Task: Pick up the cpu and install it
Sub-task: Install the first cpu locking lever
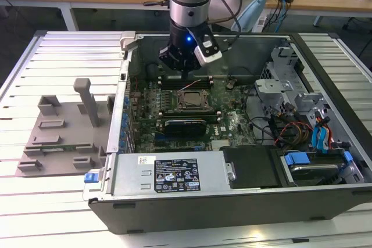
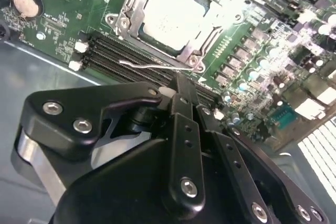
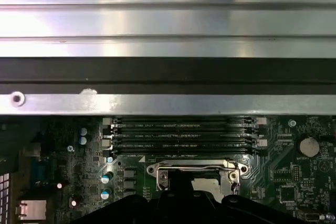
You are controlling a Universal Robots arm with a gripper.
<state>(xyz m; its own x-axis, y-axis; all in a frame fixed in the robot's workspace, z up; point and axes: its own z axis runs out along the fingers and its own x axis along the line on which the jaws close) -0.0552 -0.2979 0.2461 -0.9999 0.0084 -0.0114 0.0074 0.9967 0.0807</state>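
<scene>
Closest to my second wrist view is the black claw (image 2: 178, 90) itself, its linkage arms folded in and the fingers brought together at the tip with nothing between them, as far as I can see. It hangs just above the rows of black memory slots (image 2: 131, 59) that run along one side of the socket (image 2: 170, 19).

From the exterior view, I see the big open computer case (image 1: 325, 198) lying on a slatted white table (image 1: 58, 45), with the arm (image 1: 189, 4) reaching down into it near the case's far wall. A long grey box (image 1: 168, 175) with a label sits along the case's near edge. Outside the case, on the exterior view's left, a grey plastic fixture (image 1: 64, 132) rests on the table.

The green board (image 1: 232, 123) covers part of the case floor, and the socket sits about in its middle. The chip (image 2: 173, 17) lies flat inside the socket's metal frame (its pale top plate catches the light in the second wrist view). A thin wire lever (image 2: 152, 65) stands free along the frame's edge nearest the claw. In the first wrist view the claw's dark body covers part of the socket (image 3: 197, 174).
</scene>
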